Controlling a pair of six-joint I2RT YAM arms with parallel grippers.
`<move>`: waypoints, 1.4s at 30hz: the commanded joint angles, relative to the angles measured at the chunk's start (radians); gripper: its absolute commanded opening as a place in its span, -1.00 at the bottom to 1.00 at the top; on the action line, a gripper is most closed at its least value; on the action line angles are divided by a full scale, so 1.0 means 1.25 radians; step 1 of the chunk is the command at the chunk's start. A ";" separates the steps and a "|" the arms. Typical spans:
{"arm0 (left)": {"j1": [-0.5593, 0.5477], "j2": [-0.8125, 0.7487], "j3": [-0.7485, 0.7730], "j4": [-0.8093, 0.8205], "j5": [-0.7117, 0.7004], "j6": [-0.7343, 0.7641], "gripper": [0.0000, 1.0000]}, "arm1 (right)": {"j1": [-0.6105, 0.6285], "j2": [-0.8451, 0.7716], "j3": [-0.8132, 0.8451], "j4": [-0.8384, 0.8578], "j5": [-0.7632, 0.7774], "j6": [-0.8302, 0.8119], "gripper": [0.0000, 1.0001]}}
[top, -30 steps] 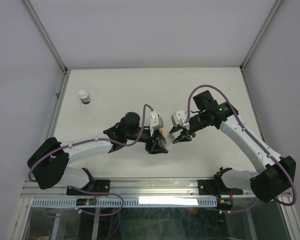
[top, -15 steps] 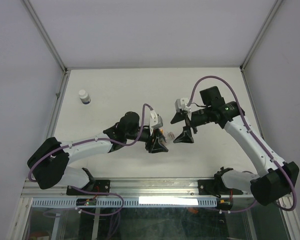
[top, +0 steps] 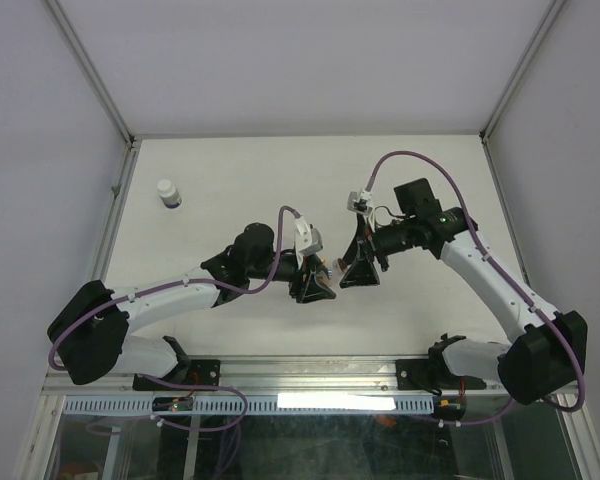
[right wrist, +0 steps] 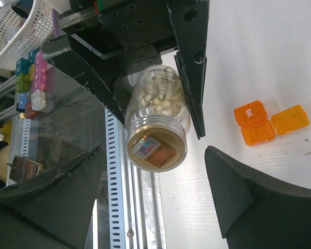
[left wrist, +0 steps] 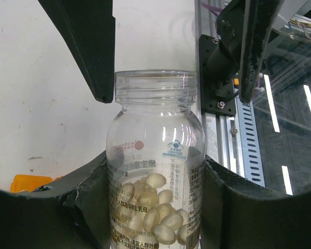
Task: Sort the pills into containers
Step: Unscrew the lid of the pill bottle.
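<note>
the left end effector (top: 313, 288) is clenched on the clear pill bottle (left wrist: 155, 155), pale pills (left wrist: 154, 205) inside. the bottle's long axis points at the right end effector (top: 362, 273), which is released, its fingers flanking the neck and apparently not touching. the white bottle (top: 168, 193) stands well apart, on the far left of the surface.

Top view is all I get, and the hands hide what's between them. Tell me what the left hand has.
Observer: The left hand is shut on a clear bottle, part full of pale pills.
Operator: Report the right hand.
Observer: The right hand is open, with a finger on each side of the bottle's neck, not closed on it.
Operator: Say what lies near the bottle.
Observer: Small orange boxes lie on the table. One lid has white letters on it.
</note>
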 commanded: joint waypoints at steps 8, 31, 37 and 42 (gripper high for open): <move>0.000 -0.023 -0.001 0.042 -0.014 0.001 -1.00 | 0.027 0.012 0.020 0.071 -0.018 0.097 0.25; 0.000 0.000 0.009 0.032 0.032 0.002 -1.00 | 0.055 0.027 0.112 -0.131 -0.020 -0.458 -1.00; 0.001 0.010 0.010 0.032 0.044 -0.001 -1.00 | 0.082 0.011 0.128 -0.141 0.031 -0.655 -0.87; 0.000 0.012 0.010 0.033 0.043 0.000 -1.00 | 0.087 0.016 0.140 -0.156 0.061 -0.641 -0.12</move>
